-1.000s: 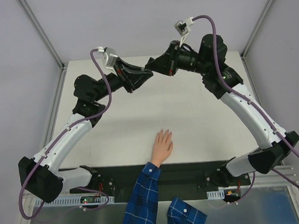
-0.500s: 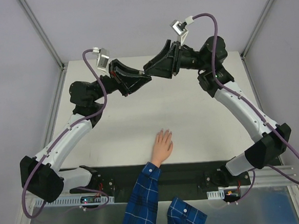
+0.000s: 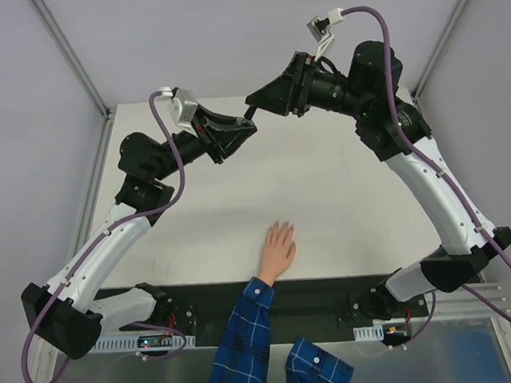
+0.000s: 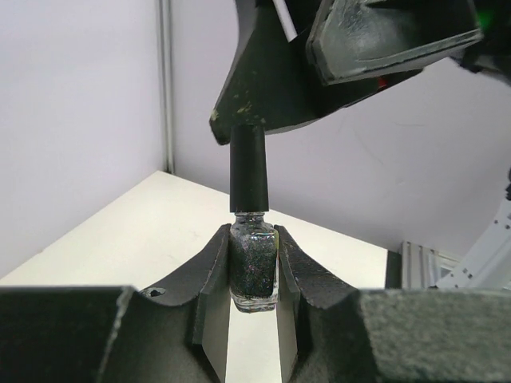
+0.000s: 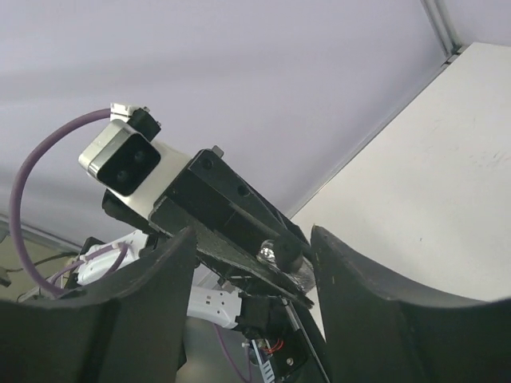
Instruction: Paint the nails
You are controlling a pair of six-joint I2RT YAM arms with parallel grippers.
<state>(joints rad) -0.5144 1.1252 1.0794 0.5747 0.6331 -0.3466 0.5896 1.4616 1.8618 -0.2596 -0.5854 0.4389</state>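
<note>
Careful: your left jaws are clamping the bottle, while your right jaws are standing apart just above its cap. Closing off-centre could be twisting the bottle loose. The nails are waiting on the hand, flat on the tabletop, well apart from both. Since a second ago, the right arm is lifting, its jaws now closing.

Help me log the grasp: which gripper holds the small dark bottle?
The left gripper: shut on the glass body of the bottle, while the right gripper stands open over its cap.
</note>
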